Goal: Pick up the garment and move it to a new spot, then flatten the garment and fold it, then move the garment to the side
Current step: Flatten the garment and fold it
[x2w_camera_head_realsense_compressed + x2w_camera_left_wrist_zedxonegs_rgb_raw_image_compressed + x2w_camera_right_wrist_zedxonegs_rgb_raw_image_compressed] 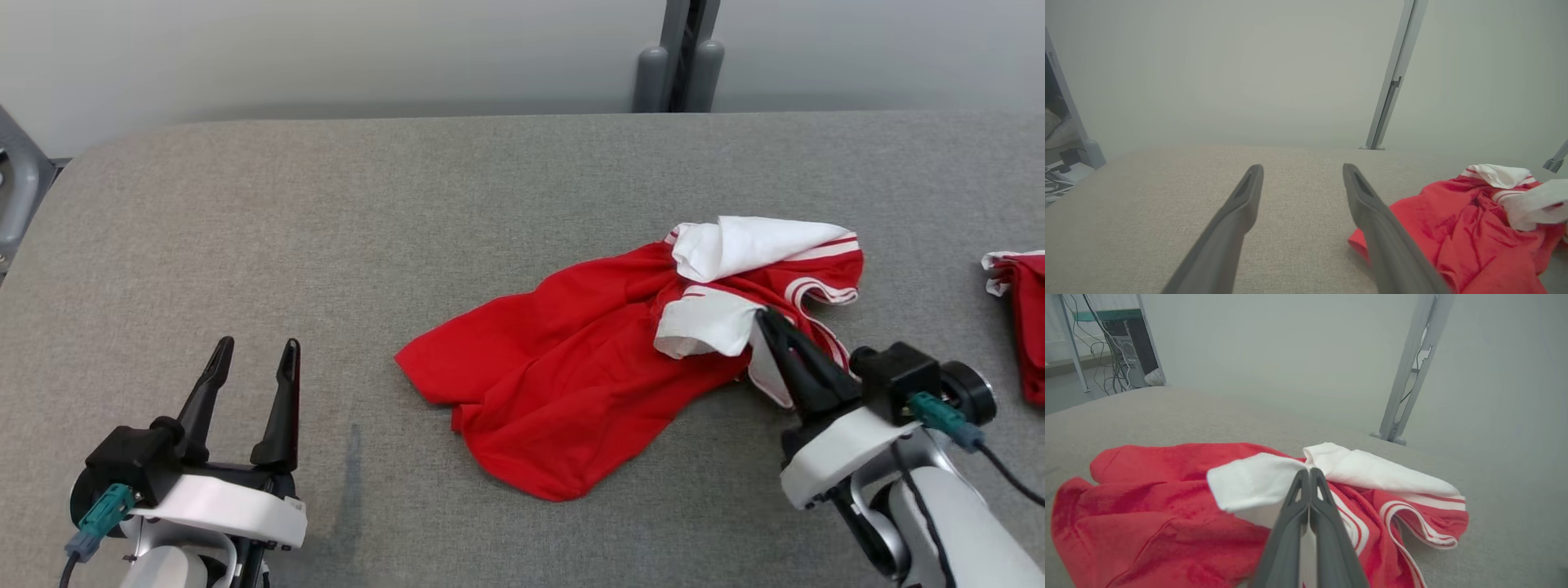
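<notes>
Left pincer [258, 347] spread; right pincer [766, 318] clamped.

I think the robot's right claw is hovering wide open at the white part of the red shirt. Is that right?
Not quite. The right gripper is not wide open: its two fingers are pressed together, pinching the white part of the red shirt. The right wrist view shows it.

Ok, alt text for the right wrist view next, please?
The right pincer is shut on a white fold of a crumpled red garment lying on the grey fabric table. A grey metal post stands beyond it.
</notes>
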`<state>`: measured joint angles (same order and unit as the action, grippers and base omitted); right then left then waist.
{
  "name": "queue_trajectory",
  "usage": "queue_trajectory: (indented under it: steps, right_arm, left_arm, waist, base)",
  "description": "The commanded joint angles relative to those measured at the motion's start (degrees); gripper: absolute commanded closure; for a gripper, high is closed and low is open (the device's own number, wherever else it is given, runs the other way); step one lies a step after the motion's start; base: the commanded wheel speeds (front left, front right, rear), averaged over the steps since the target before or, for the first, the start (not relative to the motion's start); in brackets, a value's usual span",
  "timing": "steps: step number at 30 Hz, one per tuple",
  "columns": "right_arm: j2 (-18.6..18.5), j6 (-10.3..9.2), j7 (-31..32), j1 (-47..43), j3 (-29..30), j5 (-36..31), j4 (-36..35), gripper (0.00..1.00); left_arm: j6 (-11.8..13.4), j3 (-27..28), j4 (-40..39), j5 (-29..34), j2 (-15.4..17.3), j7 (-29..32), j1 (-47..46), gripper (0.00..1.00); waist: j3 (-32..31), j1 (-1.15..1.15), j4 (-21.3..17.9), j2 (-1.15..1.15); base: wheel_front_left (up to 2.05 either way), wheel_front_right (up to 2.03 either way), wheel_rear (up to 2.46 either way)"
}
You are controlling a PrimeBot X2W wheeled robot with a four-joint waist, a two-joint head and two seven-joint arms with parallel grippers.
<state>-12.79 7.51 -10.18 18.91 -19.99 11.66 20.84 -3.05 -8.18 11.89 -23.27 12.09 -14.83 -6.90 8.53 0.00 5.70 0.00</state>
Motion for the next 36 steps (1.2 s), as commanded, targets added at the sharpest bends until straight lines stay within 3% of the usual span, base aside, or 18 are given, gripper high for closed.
queue_trajectory:
  steps: [1, 8, 13, 25, 26, 27, 36]
  right_arm:
    - [-0.3, -0.04, 0.1, -1.1, 2.2, 1.0, -2.0, 1.0]
    - [0.2, -0.03, 2.8, -6.7, 14.5, 6.0, -9.3, 1.0]
    - [0.7, -0.03, 4.2, -11.5, 20.3, 7.7, -9.3, 1.0]
    - [2.2, -0.03, 2.4, -12.3, 18.2, 10.7, 4.8, 1.0]
    - [2.4, -0.03, 1.7, -12.2, 18.2, 11.1, 5.6, 0.56]
    - [2.3, -0.03, 1.1, -12.3, 18.3, 11.1, 6.3, 0.0]
    - [0.6, -0.03, -1.7, -14.9, 22.4, 10.0, 6.8, 0.0]
  left_arm:
    - [-0.3, 0.4, -0.1, 0.3, 0.5, -0.2, 0.1, 0.0]
    - [-0.4, 0.3, -0.5, 0.6, 0.8, -0.3, 0.2, 0.0]
    - [-0.5, 0.2, -0.6, 0.5, 1.0, -0.2, -0.1, 0.0]
    - [-0.8, -0.2, 0.0, 0.6, 1.3, -0.2, -1.1, 0.0]
    - [-0.8, -0.2, 0.1, 0.6, 1.3, -0.2, -1.0, 0.0]
    - [-0.7, -0.2, 0.0, 0.6, 1.4, -0.2, -0.9, 0.0]
    - [0.1, 0.1, -0.3, 0.7, 1.6, -0.2, 0.6, 0.0]
  waist:
    - [-0.6, 0.0, -0.8, 0.0]
    - [-0.9, 0.0, -1.7, 0.0]
    - [0.1, 0.0, -1.9, 0.0]
    - [0.7, 0.0, -2.1, 0.0]
    - [0.5, 0.0, -2.1, 0.0]
    - [0.4, 0.0, -2.2, 0.0]
    - [-1.8, 0.0, -2.6, 0.0]
  base:
    - [0.0, 0.0, 0.0]
    - [0.0, 0.0, 0.0]
    - [0.0, 0.0, 0.0]
    - [0.0, 0.0, 0.0]
    - [0.0, 0.0, 0.0]
    - [0.0, 0.0, 0.0]
    - [0.0, 0.0, 0.0]
